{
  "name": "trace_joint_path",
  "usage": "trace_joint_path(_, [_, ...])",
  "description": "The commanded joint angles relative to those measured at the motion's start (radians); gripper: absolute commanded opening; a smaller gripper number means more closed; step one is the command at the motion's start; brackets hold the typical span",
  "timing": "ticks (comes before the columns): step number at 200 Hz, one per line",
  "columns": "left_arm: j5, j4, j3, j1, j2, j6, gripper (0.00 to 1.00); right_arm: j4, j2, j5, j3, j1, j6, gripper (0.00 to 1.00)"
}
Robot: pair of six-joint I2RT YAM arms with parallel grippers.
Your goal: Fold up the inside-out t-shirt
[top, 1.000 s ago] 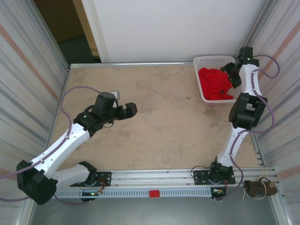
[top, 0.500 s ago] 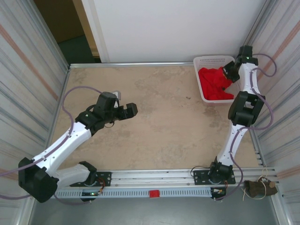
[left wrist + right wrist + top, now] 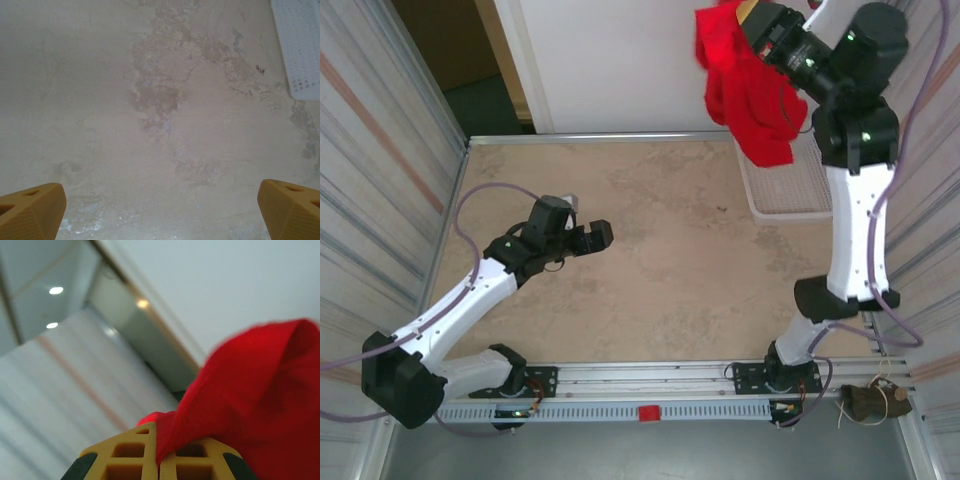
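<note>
The bright red inside-out t-shirt (image 3: 748, 85) hangs bunched in the air at the top right, high above the table. My right gripper (image 3: 740, 14) is shut on its upper edge. In the right wrist view the red cloth (image 3: 260, 405) is pinched between the two yellow fingers (image 3: 125, 455), which meet with no gap. My left gripper (image 3: 603, 234) hovers low over the bare table at left centre. Its yellow fingertips (image 3: 30, 212) stand wide apart in the left wrist view, with nothing between them.
A white plastic mesh basket (image 3: 782, 190) sits at the table's back right corner, under the hanging shirt; its corner (image 3: 300, 55) shows in the left wrist view. Corrugated walls close in both sides, and a metal rail (image 3: 650, 385) runs along the near edge.
My right gripper closed on the shirt in the basket and rose high, lifting it clear. The left arm barely moved.
</note>
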Motion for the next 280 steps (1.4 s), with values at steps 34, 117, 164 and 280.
trace_joint_path(34, [-0.235, -0.084, -0.035, 0.003, -0.168, -0.017, 0.99, 0.183, 0.046, -0.044, -0.404, 0.143, 0.063, 0.0])
trace_joint_path(117, [-0.228, -0.181, -0.059, 0.005, -0.265, -0.015, 0.99, 0.195, 0.294, 0.209, -0.907, 0.06, -0.136, 0.0])
trace_joint_path(164, [-0.195, -0.144, -0.074, 0.005, -0.209, -0.01, 0.99, 0.11, 0.255, 0.383, -0.957, -0.039, -0.232, 0.0])
trace_joint_path(280, [-0.184, 0.033, -0.099, -0.027, 0.27, 0.03, 0.99, 0.076, 0.186, 0.202, -1.027, -0.201, -0.233, 0.49])
